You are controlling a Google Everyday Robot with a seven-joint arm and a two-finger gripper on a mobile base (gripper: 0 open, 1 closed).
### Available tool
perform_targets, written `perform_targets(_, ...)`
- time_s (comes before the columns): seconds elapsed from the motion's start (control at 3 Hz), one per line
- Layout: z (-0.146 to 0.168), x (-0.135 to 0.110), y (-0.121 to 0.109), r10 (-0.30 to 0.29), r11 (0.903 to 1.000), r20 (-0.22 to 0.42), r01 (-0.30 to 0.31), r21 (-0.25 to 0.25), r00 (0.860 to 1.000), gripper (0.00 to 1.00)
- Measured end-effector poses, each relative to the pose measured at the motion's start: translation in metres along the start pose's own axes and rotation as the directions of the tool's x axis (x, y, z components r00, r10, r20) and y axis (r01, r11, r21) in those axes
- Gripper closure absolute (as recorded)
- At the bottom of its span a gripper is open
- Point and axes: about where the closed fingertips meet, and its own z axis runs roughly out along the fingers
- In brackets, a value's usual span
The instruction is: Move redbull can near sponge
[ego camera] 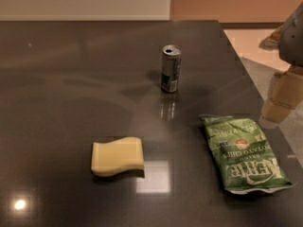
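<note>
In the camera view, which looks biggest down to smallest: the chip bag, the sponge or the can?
1. green chip bag
2. sponge
3. redbull can, though it stands farther back, so sponge versus can is unsure.
The gripper hangs at the right edge, beyond the bag.

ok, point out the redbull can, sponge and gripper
redbull can [170, 70]: camera view, its side wall.
sponge [117, 156]: camera view, its top face.
gripper [280, 97]: camera view, right edge, its beige body.
</note>
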Motion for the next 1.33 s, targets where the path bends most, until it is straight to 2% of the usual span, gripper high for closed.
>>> perform_targets(0.67, 0.002, -0.004, -0.005, -0.001, 0.9999, 0.007, 0.001, -0.010, 1.000, 0.00)
perform_targets(1.33, 0.029, -0.026, -0.039, -0.018, 0.9995, 0.017, 0.018, -0.024, 1.000, 0.00)
